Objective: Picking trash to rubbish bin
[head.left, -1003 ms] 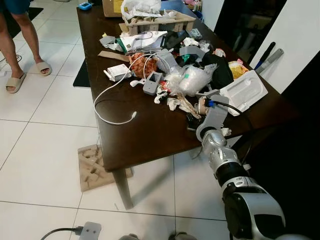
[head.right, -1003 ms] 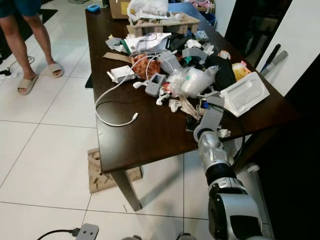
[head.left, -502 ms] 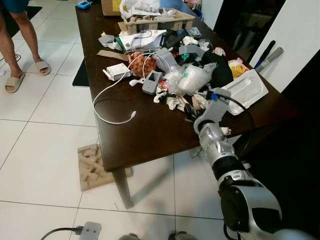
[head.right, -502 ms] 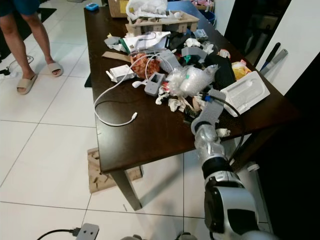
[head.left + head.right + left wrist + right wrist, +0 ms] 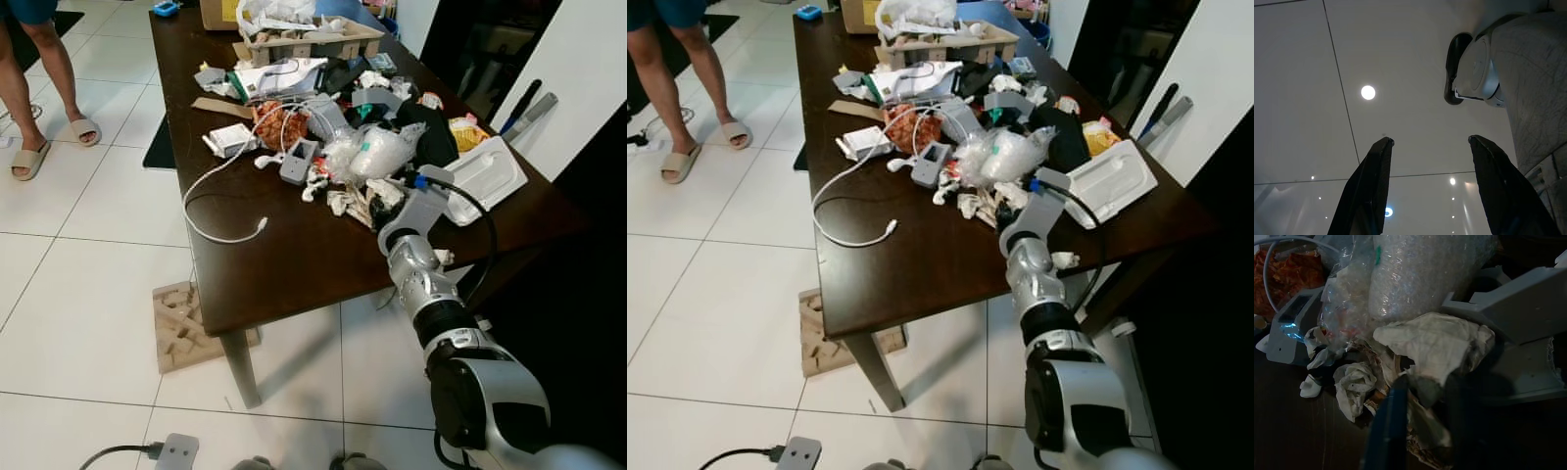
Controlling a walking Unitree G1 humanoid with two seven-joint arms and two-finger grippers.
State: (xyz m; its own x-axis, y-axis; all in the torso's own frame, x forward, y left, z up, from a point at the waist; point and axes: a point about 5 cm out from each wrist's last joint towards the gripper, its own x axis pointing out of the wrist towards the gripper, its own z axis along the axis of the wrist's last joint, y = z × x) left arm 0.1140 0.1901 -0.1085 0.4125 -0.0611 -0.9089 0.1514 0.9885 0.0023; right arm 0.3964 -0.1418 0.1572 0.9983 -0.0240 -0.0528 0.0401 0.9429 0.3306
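Observation:
A heap of trash covers the dark wooden table point(image 5: 284, 284): crumpled white paper point(image 5: 384, 192), wrappers and a clear bubble-wrap bag point(image 5: 377, 152). My right gripper point(image 5: 382, 208) reaches into the near edge of this heap. In the right wrist view its fingers point(image 5: 1392, 421) stand close on either side of the crumpled white paper point(image 5: 1435, 345), gripping its lower fold. The bubble-wrap bag point(image 5: 1420, 279) lies just beyond. My left gripper point(image 5: 1430, 142) points down at the floor, open and holding nothing.
A white cable point(image 5: 211, 186) loops over the table's left side. Beside the heap lie a grey device point(image 5: 297, 162) and a white foam tray point(image 5: 482, 174). A person's legs point(image 5: 34, 88) stand at far left. A wooden piece point(image 5: 181, 323) lies on the tiles under the table.
My right gripper has pushed a little left and deeper into the heap, and the crumpled white paper now sits between its fingers. The left arm has not moved.

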